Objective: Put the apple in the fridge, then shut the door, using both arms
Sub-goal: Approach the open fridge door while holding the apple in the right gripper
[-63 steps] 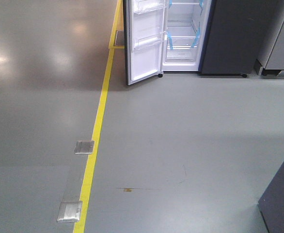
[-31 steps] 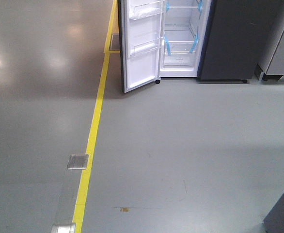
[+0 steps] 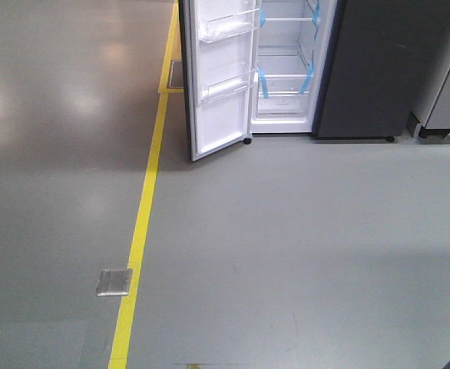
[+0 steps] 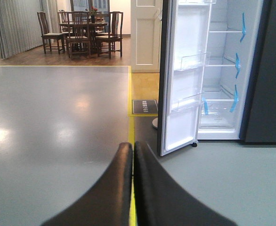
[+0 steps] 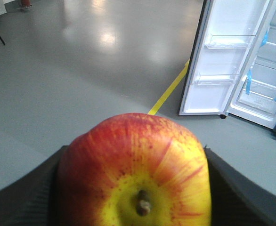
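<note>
Fridge (image 3: 290,69): ahead across bare floor (image 3: 302,254), well apart from both arms; white compartment exposed, glass shelves, blue tape strips.
Door (image 3: 219,77): swung wide, standing left of compartment, long axis upright, inner bins facing right.
Apple (image 5: 138,165): pinched in right gripper (image 5: 138,202), stem end toward camera, dark fingers (image 5: 29,202) flanking both sides; compartment lies ahead and to right of it.
Left gripper (image 4: 133,157): tips pressed together, empty, aimed near door edge; probably nearer arm for closing.
</note>
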